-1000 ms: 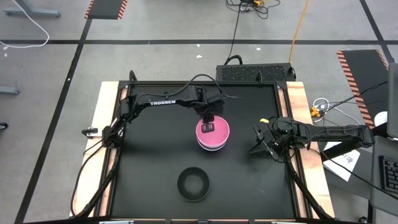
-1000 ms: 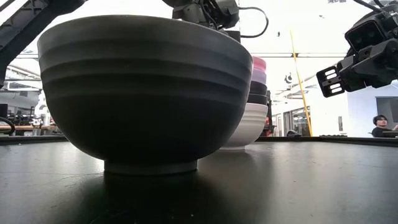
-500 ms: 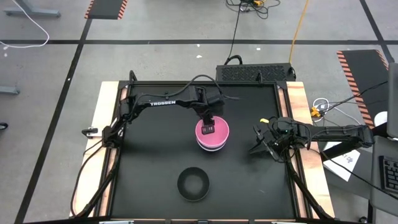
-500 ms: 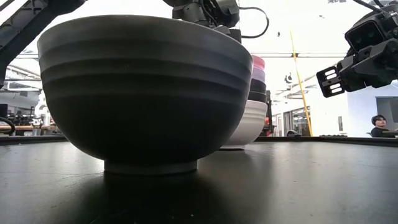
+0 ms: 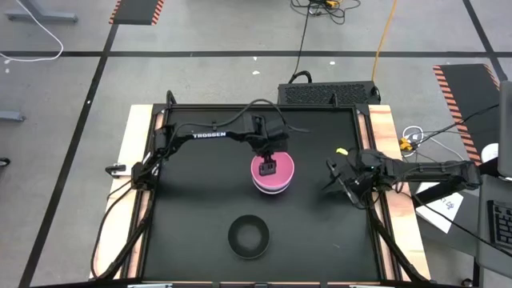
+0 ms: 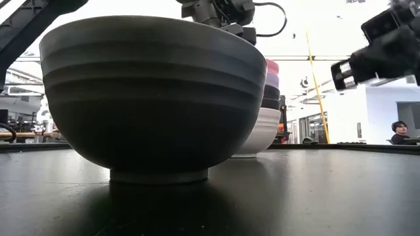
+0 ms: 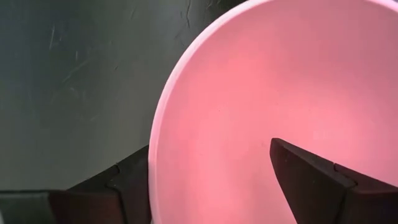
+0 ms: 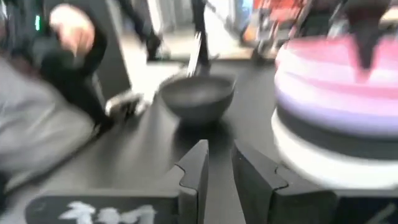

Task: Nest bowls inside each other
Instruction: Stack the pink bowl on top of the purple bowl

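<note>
Black table [image 5: 192, 200] carries a bowl stack [image 5: 273, 178] near its centre, pink bowl [image 5: 282, 166] on top; a lone black bowl [image 5: 248, 238] sits twd the near edge. Left gripper [image 5: 270, 166] is over the pink bowl, fingers apart astride its rim, not clamped. Right gripper [image 5: 334, 178] hangs nr the right edge, fingers nearly together, w/ nothing between.

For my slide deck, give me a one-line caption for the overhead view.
Left hand open above the pink-topped bowl stack; lone black bowl waits nearby.

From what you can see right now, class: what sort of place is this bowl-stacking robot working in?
Probably a robotics lab or workshop: a black table stands on a grey floor marked with black tape lines and hazard-striped mats, with loose cables about and a person seated in the background.
</note>
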Action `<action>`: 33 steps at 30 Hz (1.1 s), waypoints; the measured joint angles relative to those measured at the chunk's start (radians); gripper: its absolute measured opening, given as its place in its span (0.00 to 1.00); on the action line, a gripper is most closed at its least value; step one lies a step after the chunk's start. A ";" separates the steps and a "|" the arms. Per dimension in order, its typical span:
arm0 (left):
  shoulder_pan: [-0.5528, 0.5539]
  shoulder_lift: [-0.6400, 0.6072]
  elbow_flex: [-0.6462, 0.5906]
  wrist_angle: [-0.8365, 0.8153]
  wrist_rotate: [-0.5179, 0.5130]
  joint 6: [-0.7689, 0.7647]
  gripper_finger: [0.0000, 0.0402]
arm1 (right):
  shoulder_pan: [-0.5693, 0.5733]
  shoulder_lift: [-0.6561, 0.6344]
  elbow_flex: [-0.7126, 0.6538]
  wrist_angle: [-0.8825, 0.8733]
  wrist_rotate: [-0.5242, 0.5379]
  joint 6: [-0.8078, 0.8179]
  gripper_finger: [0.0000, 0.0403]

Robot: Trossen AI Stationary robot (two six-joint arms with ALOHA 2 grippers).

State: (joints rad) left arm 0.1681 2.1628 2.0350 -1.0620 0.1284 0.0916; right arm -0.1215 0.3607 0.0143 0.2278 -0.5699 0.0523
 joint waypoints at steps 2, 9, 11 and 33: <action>-0.007 0.000 0.000 0.006 -0.001 0.000 0.73 | 0.000 -0.001 0.000 0.083 0.021 0.039 0.15; -0.015 0.000 0.000 0.017 -0.002 -0.006 0.73 | 0.000 0.041 0.000 0.122 0.078 0.051 0.15; -0.015 0.000 0.000 0.017 -0.001 -0.008 0.73 | 0.000 0.064 0.000 0.168 0.079 0.052 0.15; -0.022 0.001 0.000 0.033 0.003 -0.007 0.73 | -0.001 0.559 0.087 0.572 0.203 0.070 0.15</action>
State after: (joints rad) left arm 0.1459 2.1633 2.0346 -1.0287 0.1318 0.0849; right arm -0.1223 0.9192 0.1013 0.7997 -0.3673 0.1220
